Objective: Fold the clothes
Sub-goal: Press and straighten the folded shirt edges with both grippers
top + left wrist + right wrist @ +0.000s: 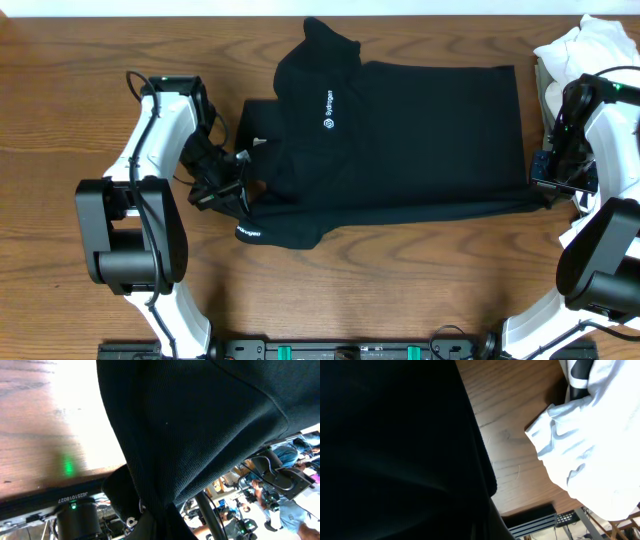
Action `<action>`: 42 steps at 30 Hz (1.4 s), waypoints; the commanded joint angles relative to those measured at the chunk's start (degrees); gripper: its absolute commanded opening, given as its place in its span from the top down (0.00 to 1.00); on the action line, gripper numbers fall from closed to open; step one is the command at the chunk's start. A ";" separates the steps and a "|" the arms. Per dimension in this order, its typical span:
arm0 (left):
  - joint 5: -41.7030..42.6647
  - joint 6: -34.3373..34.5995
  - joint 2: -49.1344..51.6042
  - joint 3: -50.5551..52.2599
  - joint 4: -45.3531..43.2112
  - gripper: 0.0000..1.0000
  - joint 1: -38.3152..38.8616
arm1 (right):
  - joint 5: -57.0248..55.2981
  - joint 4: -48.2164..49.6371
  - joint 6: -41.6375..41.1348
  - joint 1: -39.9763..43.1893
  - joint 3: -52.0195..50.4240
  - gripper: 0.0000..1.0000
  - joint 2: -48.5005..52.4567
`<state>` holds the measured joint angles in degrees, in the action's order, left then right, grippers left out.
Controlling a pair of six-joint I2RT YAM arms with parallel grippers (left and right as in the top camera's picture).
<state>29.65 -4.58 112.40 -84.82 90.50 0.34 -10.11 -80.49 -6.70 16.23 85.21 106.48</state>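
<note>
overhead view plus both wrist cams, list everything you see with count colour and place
black T-shirt: one, black with a small white logo, spread across the middle of the table, partly folded over itself
white garments: one heap, white, number of pieces unclear, right edge of the table beside the right arm
table: one, brown wood, under everything
left gripper: one, black on a white arm, shut on the black T-shirt's left edge
right gripper: one, black on a white arm, shut on the black T-shirt's right corner

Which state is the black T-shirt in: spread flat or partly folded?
Partly folded: the black T-shirt shows overlapping layers around its logo.
</note>
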 commanded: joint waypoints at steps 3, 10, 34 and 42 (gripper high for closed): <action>2.91 -0.79 -0.98 -0.39 -4.68 0.94 -0.22 | -0.52 2.45 0.76 0.72 -0.22 0.99 -0.39; 16.63 -2.56 -1.64 -5.01 -15.96 0.94 -0.26 | 3.78 9.22 0.76 0.72 -0.22 0.99 -0.39; 17.22 4.44 -2.67 -5.51 -42.95 0.90 -0.24 | 11.13 27.96 0.33 0.17 -0.26 0.75 3.30; 17.22 4.42 -2.67 -5.51 -38.80 0.27 -0.24 | 12.09 28.70 0.35 -0.02 -0.24 0.58 3.72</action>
<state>47.53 -0.21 111.00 -89.78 50.63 0.32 1.10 -51.44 -6.50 16.23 85.03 110.21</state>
